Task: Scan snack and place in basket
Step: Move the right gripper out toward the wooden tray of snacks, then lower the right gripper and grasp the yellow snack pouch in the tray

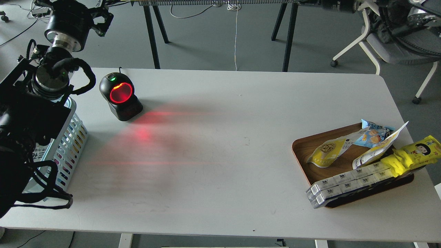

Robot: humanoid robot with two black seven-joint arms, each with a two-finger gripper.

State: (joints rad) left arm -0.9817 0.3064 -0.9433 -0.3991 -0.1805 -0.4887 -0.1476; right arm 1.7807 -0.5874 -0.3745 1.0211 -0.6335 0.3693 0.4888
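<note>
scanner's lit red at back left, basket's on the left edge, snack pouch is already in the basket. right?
Yes. The head view shows a snack pouch already in the basket, with others lying in the brown wooden tray at right. The scanner glowing red at back left and the basket's place are right.

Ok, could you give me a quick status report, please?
Left gripper raised over basket, state unclear. Right arm partly in view. Snack lying in basket. Scanner lit, unobstructed.
</note>
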